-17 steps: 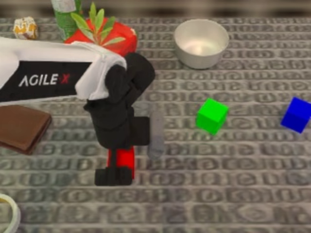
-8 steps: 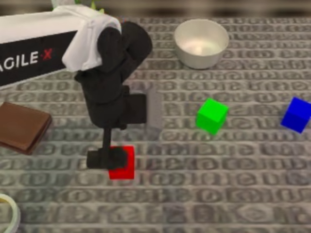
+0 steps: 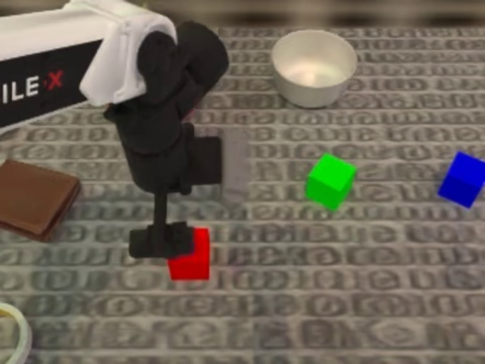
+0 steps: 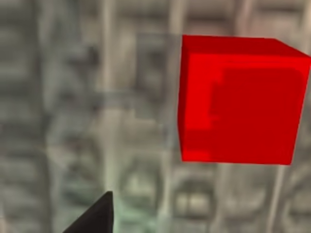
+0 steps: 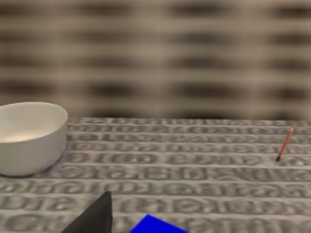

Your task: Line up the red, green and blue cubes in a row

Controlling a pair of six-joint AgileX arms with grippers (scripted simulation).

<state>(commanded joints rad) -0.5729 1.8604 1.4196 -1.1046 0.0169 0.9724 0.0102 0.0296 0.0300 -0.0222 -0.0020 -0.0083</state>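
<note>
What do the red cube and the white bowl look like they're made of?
Red cube: probably hard plastic or painted wood; flat, uniform matte colour, crisp edges, no grain.
White bowl: likely glazed ceramic, possibly plastic; smooth white wall with a soft sheen inside.

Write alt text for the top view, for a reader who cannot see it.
The left gripper hangs over the left edge of the red cube on a patterned grey table. To the right lie the green cube and, farther right, the blue cube; a white bowl sits behind, a brown block at left.
</note>
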